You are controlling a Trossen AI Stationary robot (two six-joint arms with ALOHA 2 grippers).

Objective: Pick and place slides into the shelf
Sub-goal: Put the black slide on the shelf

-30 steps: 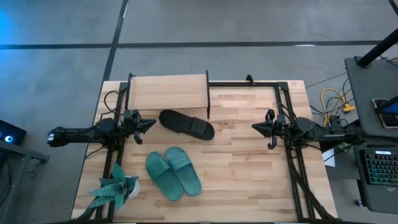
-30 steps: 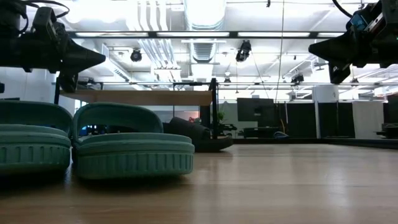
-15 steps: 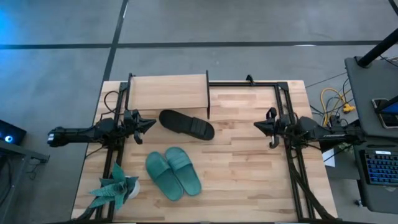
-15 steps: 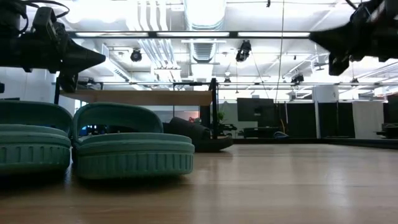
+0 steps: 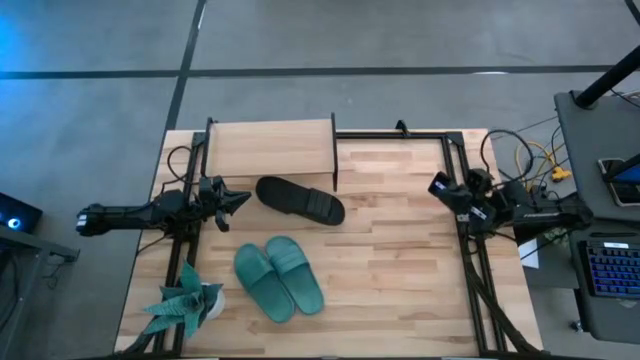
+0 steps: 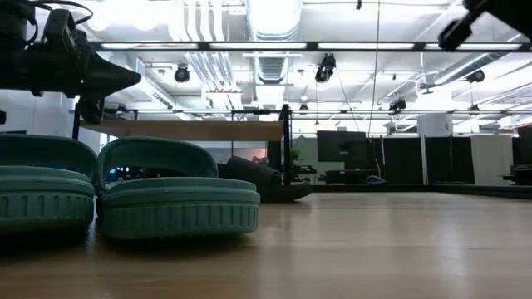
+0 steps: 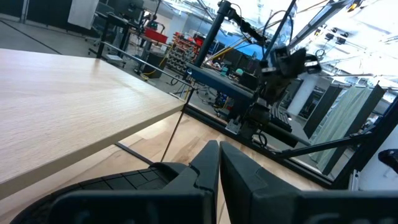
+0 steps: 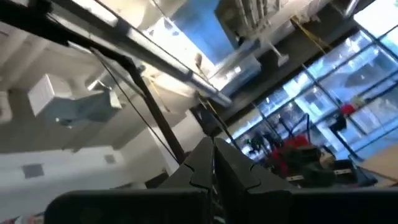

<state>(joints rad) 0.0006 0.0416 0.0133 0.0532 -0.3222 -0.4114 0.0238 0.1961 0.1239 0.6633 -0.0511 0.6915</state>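
1. The left gripper (image 5: 240, 198) hangs over the left side of the bench (image 5: 400, 280), close to the front left leg of the shelf (image 5: 270, 147). Its two fingers are pressed together and it holds nothing.
2. The right gripper (image 5: 440, 187) is over the right side of the bench. It points up toward the ceiling. Its fingers are pressed together too, and it holds nothing.
3. The shelf stands at the far edge of the bench, toward the left corner. Its top board is bare.
4. One black slide (image 5: 299, 200) lies on the bench just in front of the shelf, near its right front leg. It lies at a slant. From the low view it shows dark behind the teal ones, under the shelf board.
5. I can see only this one black slide.
6. The two teal slides (image 5: 278, 279) lie side by side, touching, nearer the front edge and left of the middle. They are well apart from both grippers.
7. A small green plant (image 5: 186, 303) sits at the front left corner of the bench, just beside the teal slides.
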